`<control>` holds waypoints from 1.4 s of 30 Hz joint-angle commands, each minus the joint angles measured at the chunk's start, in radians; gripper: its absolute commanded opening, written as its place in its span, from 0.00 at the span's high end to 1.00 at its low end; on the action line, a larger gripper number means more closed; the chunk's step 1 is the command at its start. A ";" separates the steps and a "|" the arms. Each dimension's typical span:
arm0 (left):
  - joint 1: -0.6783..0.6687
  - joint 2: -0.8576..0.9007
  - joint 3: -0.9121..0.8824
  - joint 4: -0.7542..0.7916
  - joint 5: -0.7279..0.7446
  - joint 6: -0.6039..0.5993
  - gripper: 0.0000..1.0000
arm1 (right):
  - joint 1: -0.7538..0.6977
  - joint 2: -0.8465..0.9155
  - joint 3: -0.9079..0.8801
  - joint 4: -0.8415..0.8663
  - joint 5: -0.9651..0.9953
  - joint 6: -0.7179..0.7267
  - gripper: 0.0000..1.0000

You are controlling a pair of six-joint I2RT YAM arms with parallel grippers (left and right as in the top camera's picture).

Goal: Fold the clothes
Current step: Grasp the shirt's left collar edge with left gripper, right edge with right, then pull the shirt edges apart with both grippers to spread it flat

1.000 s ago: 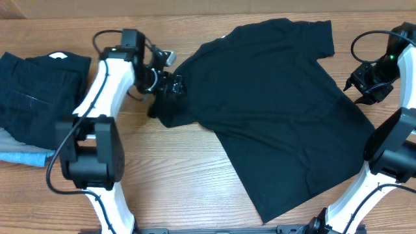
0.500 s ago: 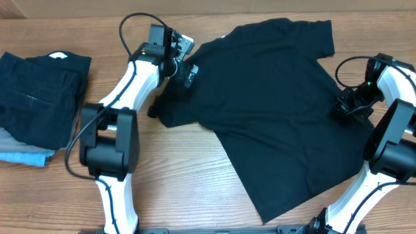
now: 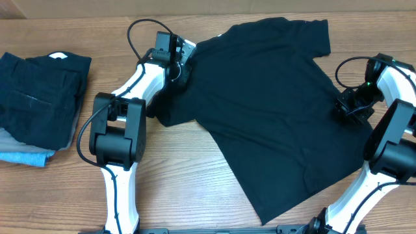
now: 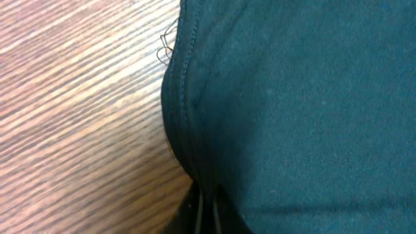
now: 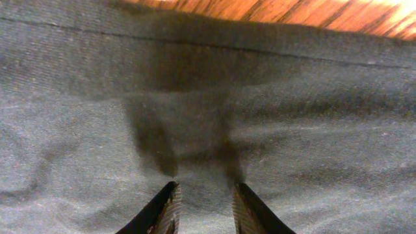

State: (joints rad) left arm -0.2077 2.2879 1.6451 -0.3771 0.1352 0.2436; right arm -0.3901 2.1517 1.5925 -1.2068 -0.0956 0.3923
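One T-shirt [image 3: 273, 104] lies spread on the wooden bench [image 3: 188, 188], with two arms working at it. The shirt is plain black, soft and short-sleeved. It lies mostly flat and skewed, with its hem toward the lower edge of the overhead view. The left wrist view shows a stitched seam along its edge and a loose thread [image 4: 166, 51] curling off onto the wood.

The left fingers [image 3: 182, 70] are at the shirt's left edge, pinched together with the seamed edge caught between them. The right fingers [image 3: 351, 105] are at its right edge, parted by a modest gap and pointing down at the cloth with nothing held.

Well left of the shirt is one pile of folded garments [image 3: 39, 97], black on top and pale blue beneath. Its small white label [image 3: 57, 56] is too small to read.
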 commanded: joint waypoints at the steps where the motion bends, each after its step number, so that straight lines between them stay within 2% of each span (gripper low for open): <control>1: 0.030 0.040 -0.006 -0.065 -0.122 0.011 0.96 | 0.001 -0.010 -0.007 -0.035 0.016 0.006 0.70; 5: 0.071 0.040 -0.006 -0.148 -0.165 -0.001 0.92 | 0.001 -0.010 -0.010 -0.036 0.024 0.032 0.66; 8: 0.119 0.040 -0.006 -0.224 -0.169 -0.091 0.93 | 0.001 -0.008 -0.010 0.028 0.023 0.018 0.67; 10: 0.148 0.040 -0.006 -0.275 -0.169 -0.139 0.93 | 0.004 -0.003 -0.010 0.081 -0.018 -0.056 0.67; 14: 0.199 0.040 -0.006 -0.382 -0.158 -0.226 0.90 | 0.005 0.014 -0.010 0.165 -0.076 -0.109 0.67; 16: 0.221 0.040 -0.006 -0.442 -0.099 -0.232 0.91 | 0.005 0.021 -0.010 0.210 -0.109 -0.139 0.67; 19: 0.248 0.040 -0.006 -0.526 -0.070 -0.309 0.91 | 0.015 0.021 -0.010 0.274 -0.130 -0.182 0.67; 23: 0.257 0.040 -0.006 -0.567 -0.031 -0.357 0.96 | 0.057 0.021 -0.002 0.360 -0.191 -0.296 0.67; 24: 0.258 0.040 -0.006 -0.561 -0.031 -0.357 0.96 | 0.058 0.021 0.006 0.356 -0.227 -0.295 0.96; 25: 0.258 0.040 -0.006 -0.555 -0.031 -0.356 0.96 | 0.058 0.016 0.031 0.359 -0.307 -0.298 0.96; 26: 0.258 0.040 -0.006 -0.552 -0.031 -0.356 0.96 | 0.052 0.010 0.063 0.324 -0.328 -0.323 0.96; 27: 0.258 0.040 -0.006 -0.547 -0.031 -0.356 0.95 | 0.045 0.004 0.143 0.216 -0.323 -0.314 0.96; 28: 0.258 0.040 -0.006 -0.545 -0.031 -0.356 0.92 | 0.046 0.003 0.198 0.126 -0.296 -0.294 0.82; 29: 0.258 0.040 -0.006 -0.543 -0.033 -0.356 0.89 | 0.046 0.003 0.226 0.051 -0.253 -0.252 0.80; 31: 0.258 0.040 -0.006 -0.534 -0.034 -0.356 0.88 | 0.057 0.003 0.200 -0.102 -0.077 -0.143 0.96; 32: 0.258 0.040 -0.006 -0.522 -0.034 -0.356 0.88 | 0.060 0.003 0.175 -0.103 -0.031 -0.113 0.96; 33: 0.258 0.040 -0.006 -0.511 -0.034 -0.356 0.87 | 0.060 0.003 0.145 -0.086 0.000 -0.092 0.94; 34: 0.258 0.040 -0.006 -0.508 -0.034 -0.356 0.87 | 0.058 0.003 0.116 -0.081 0.031 -0.068 0.87; 36: 0.258 0.040 -0.006 -0.504 -0.034 -0.356 0.73 | 0.047 0.003 0.059 -0.051 0.080 -0.017 0.65; 38: 0.258 0.040 -0.006 -0.498 -0.033 -0.356 0.70 | 0.046 0.003 0.000 0.030 0.079 -0.018 0.55; 41: 0.258 0.040 -0.006 -0.495 -0.035 -0.353 0.70 | 0.046 0.003 -0.113 0.212 0.080 -0.025 0.55; 42: 0.258 0.040 -0.006 -0.493 -0.035 -0.352 0.71 | 0.046 0.003 -0.146 0.262 0.080 -0.025 0.68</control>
State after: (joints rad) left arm 0.0395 2.2467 1.6932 -0.8825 0.1570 -0.1070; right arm -0.3401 2.1277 1.5116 -1.0142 -0.0219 0.3584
